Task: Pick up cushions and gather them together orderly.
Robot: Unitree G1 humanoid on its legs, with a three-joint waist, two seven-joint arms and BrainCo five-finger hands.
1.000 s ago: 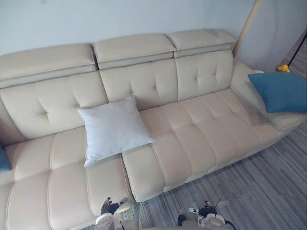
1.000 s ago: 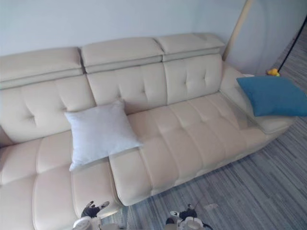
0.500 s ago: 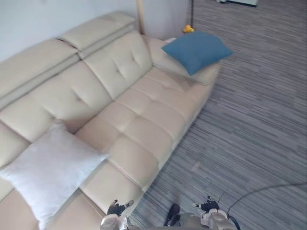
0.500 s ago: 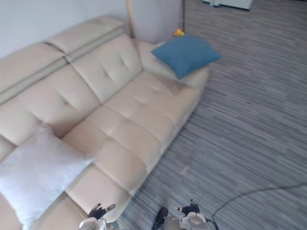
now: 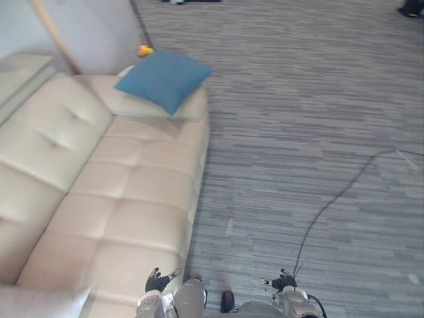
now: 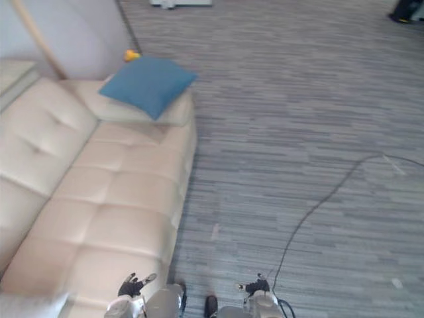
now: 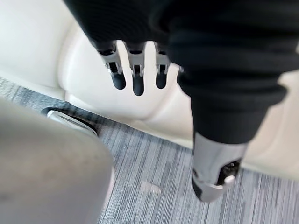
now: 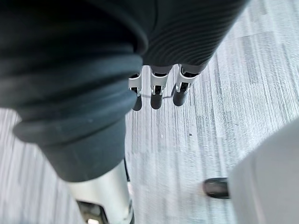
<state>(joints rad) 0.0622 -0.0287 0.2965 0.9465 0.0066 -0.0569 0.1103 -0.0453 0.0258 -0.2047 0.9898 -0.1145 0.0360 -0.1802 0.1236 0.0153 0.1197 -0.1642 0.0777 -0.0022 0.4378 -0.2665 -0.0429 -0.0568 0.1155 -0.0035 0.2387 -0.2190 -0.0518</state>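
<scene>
Blue cushion (image 5: 162, 78) lies on the sofa (image 5: 126, 199) arm — my left hand (image 7: 135, 77) and right hand (image 8: 156, 95) hang slack, empty; approach comes next.

Living room – cream sofa (image 5: 99, 199), blue cushion (image 5: 162, 79), striped grey carpet (image 5: 298, 132).

Cream tufted sofa (image 5: 99, 199) on grey striped carpet (image 5: 298, 132), yellow object (image 5: 143, 50) beyond it.
</scene>
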